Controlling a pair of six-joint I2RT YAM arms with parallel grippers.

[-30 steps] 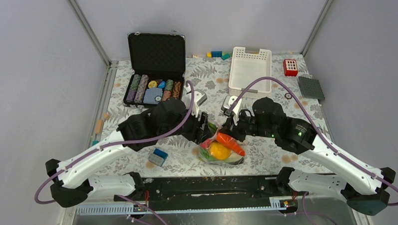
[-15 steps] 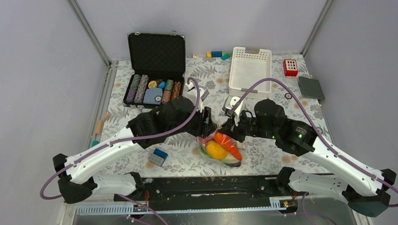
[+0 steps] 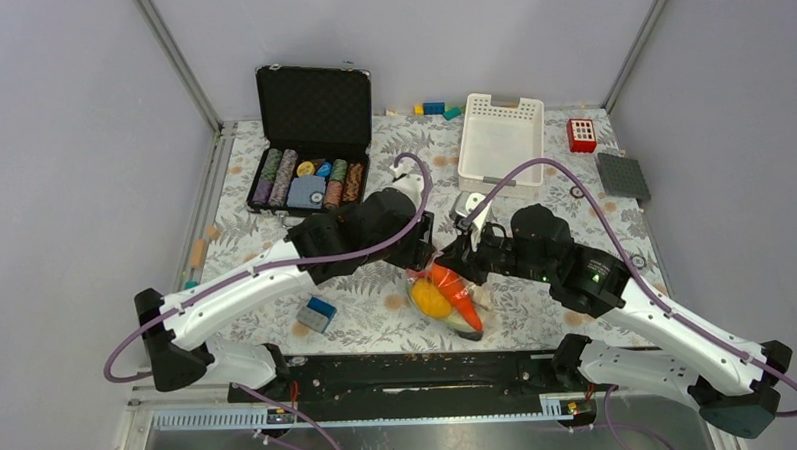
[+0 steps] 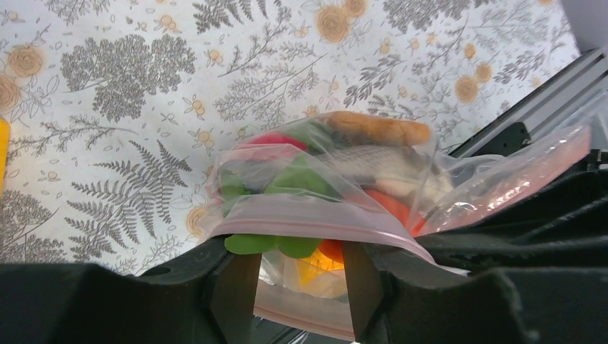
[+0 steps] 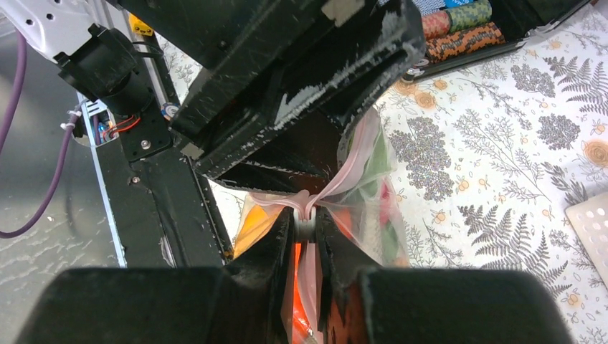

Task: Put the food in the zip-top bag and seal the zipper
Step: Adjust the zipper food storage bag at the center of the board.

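Within the right claw (image 5: 307, 226) hangs the bag (image 5: 374, 215).

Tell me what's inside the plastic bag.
The bag holds a carrot, a yellow-orange fruit and green pieces. Whatever lies under them is covered.

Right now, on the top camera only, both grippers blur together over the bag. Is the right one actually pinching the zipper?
Observer: Yes. The right wrist view shows the right gripper shut on the pink zipper strip of the bag.
Operator: And the left?
Observer: The left gripper has its fingers apart, the bag's mouth between them; grip unclear.
Operator: Sealed there?
Observer: Apparently not: a second pink strip lies apart from the upper one.
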